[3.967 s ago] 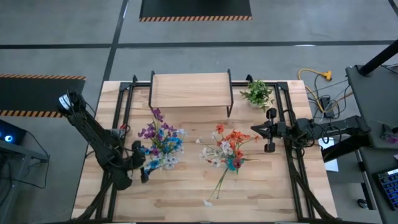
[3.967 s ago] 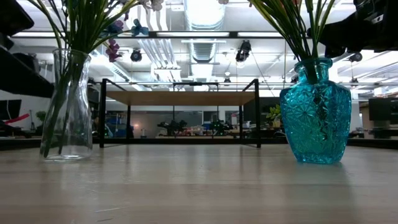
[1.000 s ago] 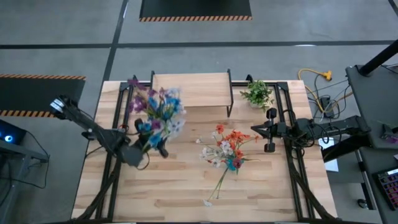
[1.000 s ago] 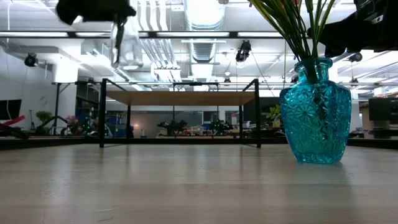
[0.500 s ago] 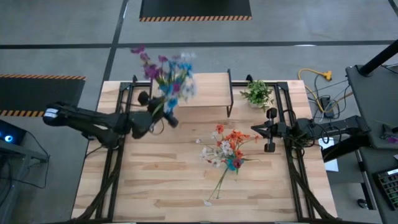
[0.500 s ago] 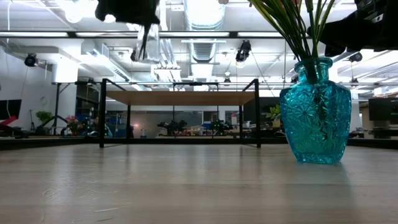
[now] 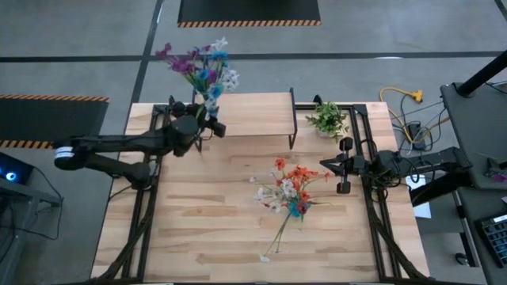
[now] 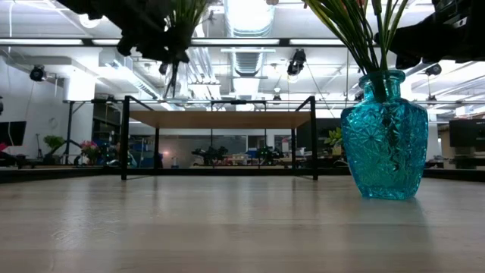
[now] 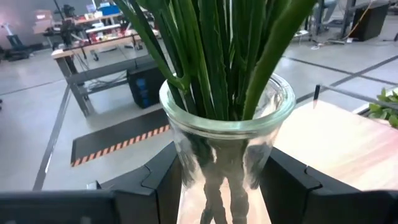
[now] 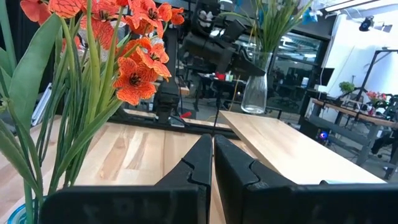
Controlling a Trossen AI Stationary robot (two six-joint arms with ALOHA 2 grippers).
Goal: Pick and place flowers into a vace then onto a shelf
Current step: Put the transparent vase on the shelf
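A clear glass vase (image 9: 227, 134) full of purple, blue and white flowers (image 7: 202, 67) hangs in my left gripper (image 7: 207, 125), over the left end of the shelf (image 7: 245, 115). In the low view the vase (image 8: 176, 80) is above the shelf's plank (image 8: 220, 119), apart from it. A teal glass vase (image 8: 384, 148) with orange-red and white flowers (image 7: 291, 180) stands by its base on the table's middle. My right gripper (image 7: 325, 165) waits shut beside those flowers, at the table's right. My left gripper pinches the clear vase's narrow waist (image 9: 217, 171), below the flared rim, between its two fingers (image 9: 163, 186), one on each side. The fingers come in about level from the table's left. The vase hangs upright, lifted clear, its stems standing up past the rim.
A bushy green plant (image 7: 327, 119) stands right of the shelf at the far edge. One long stem (image 7: 279, 233) reaches from the teal vase toward the near edge. Black rails (image 7: 372, 214) run along both table sides. The near half of the tabletop (image 7: 206, 237) is bare wood.
My left gripper has closed on the clear vase and swung from the table's left middle toward the far edge and the shelf, rising well up. The vase and its flowers have gone along, lifted clear, and now stand over the shelf's left end.
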